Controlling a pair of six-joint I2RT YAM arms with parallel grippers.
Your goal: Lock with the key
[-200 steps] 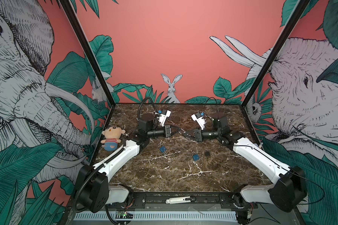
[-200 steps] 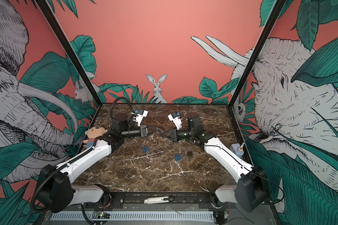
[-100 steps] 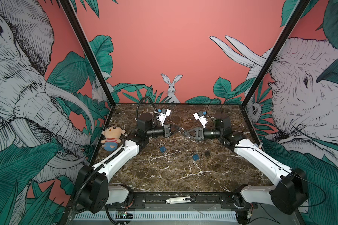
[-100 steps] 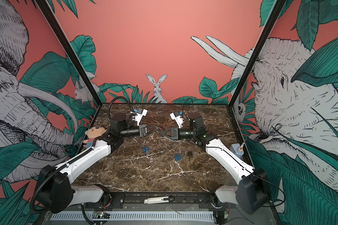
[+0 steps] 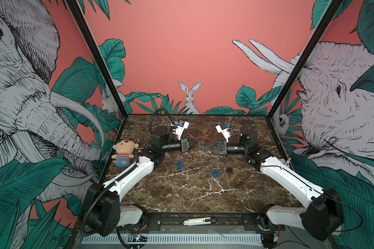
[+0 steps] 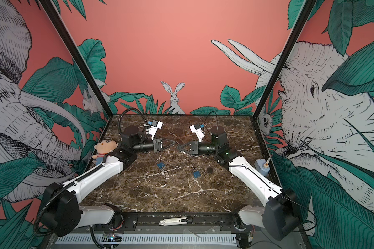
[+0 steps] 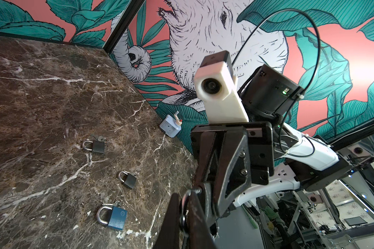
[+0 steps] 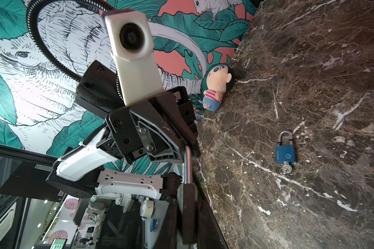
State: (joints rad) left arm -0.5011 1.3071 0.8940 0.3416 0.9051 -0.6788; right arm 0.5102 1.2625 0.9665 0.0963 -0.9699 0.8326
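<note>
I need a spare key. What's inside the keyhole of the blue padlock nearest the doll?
A silver key sits in the blue padlock, its head sticking out opposite the shackle. The blade is hidden inside the body.

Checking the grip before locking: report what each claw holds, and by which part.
The right claw grips a small black padlock by its body; the left claw pinches the curved end of its silver shackle.
</note>
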